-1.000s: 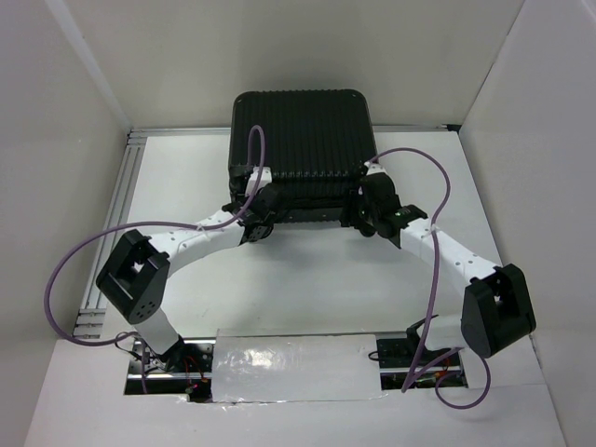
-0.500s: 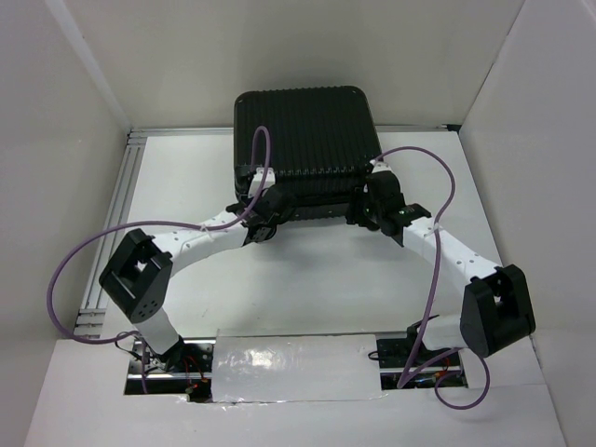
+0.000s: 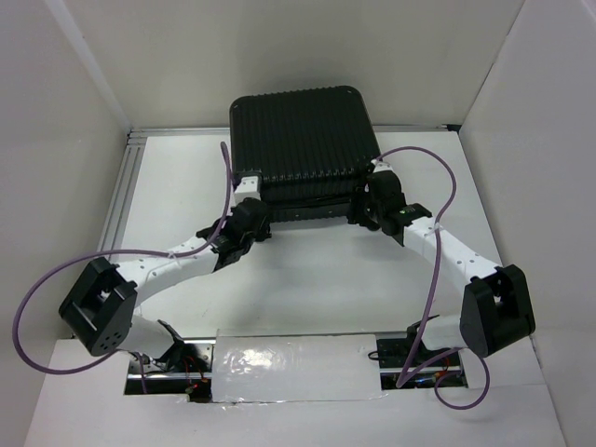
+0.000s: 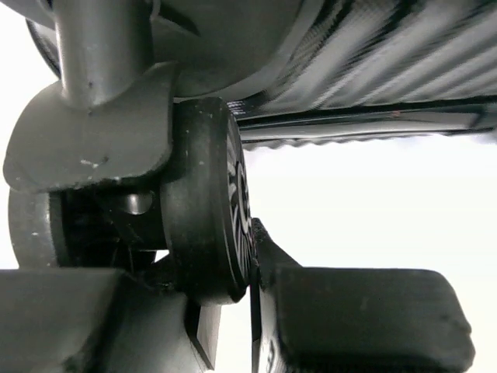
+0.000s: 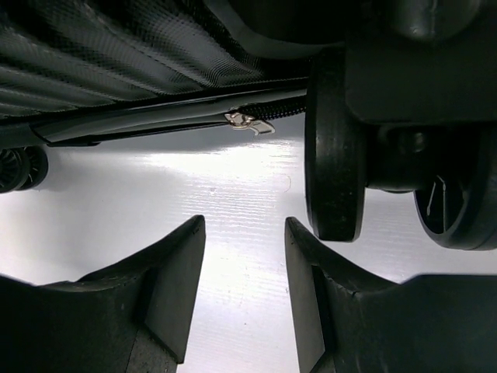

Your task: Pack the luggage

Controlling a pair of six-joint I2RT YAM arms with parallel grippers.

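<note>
Arms (image 3: 177, 256) fwd, L end effector (image 4: 225, 280) grips wheel (image 4: 206, 194), R end effector (image 5: 245, 264) open

Blk luggage (image 3: 303, 140) sits on wht table (image 3: 307, 270).

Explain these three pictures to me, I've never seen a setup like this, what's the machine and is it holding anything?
The machine is two robot arms, the left arm and the right arm, bolted at the near edge of a white table. The wide picture looks down from above and behind them. The other two come from cameras on the wrists, showing each gripper's own fingers. On the table lies a black ribbed suitcase. The left gripper appears clamped on its near-left wheel. The right gripper is open, holding nothing; the near-right wheel sits just beside it.
</note>
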